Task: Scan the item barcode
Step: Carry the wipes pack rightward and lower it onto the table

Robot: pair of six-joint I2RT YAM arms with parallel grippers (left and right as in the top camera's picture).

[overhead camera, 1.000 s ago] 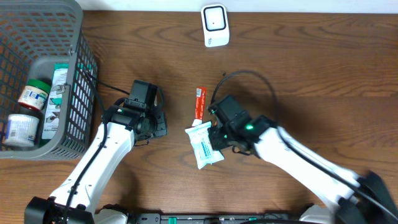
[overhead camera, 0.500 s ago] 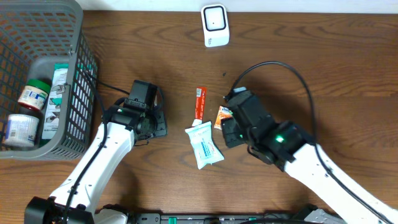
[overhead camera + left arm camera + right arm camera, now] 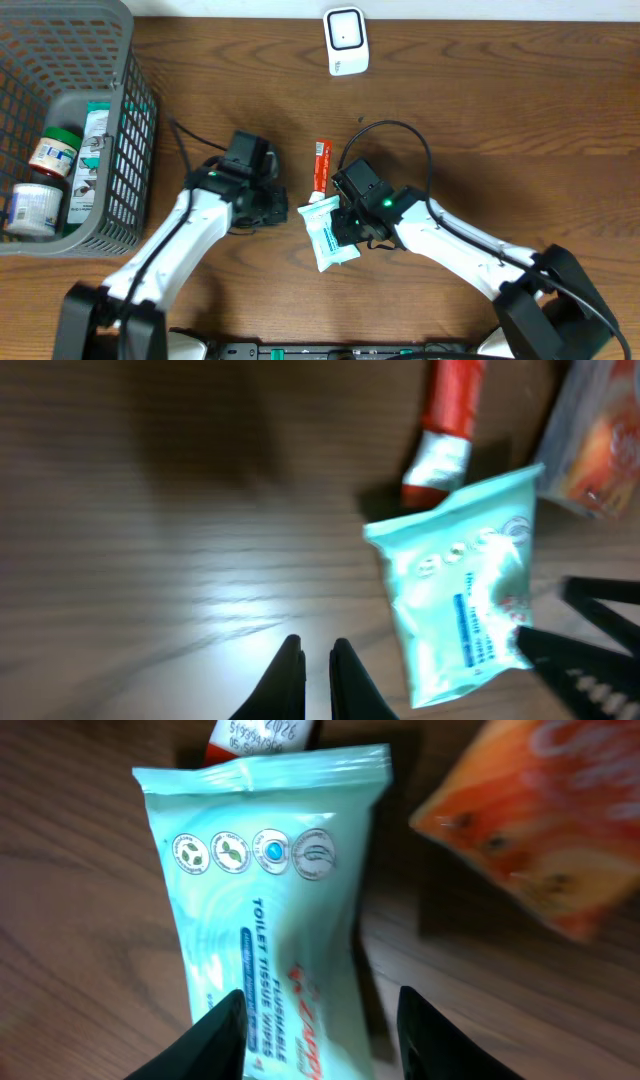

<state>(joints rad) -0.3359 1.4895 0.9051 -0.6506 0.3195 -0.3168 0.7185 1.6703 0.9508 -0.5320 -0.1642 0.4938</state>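
Observation:
A mint-green wipes packet (image 3: pixel 328 238) (image 3: pixel 270 890) (image 3: pixel 462 575) lies flat on the wooden table. My right gripper (image 3: pixel 344 222) (image 3: pixel 320 1005) hangs over it, open, with one finger on each side of the packet's lower half. A red stick sachet (image 3: pixel 320 166) (image 3: pixel 450 415) lies just beyond the packet. To the right of the packet lies an orange packet (image 3: pixel 540 830) (image 3: pixel 598 440), which the right arm hides from overhead. To the packet's left, my left gripper (image 3: pixel 278 205) (image 3: pixel 315 652) is shut and empty above bare wood. The white scanner (image 3: pixel 345 41) stands at the table's far edge.
A grey mesh basket (image 3: pixel 128 70) at the far left holds a jar, a tub and a box. Each arm's black cable loops over the table beside it.
The right gripper pulled back, opened, then returned over the wipes packet. The left arm moved right toward the packet and its gripper opened, then shut.

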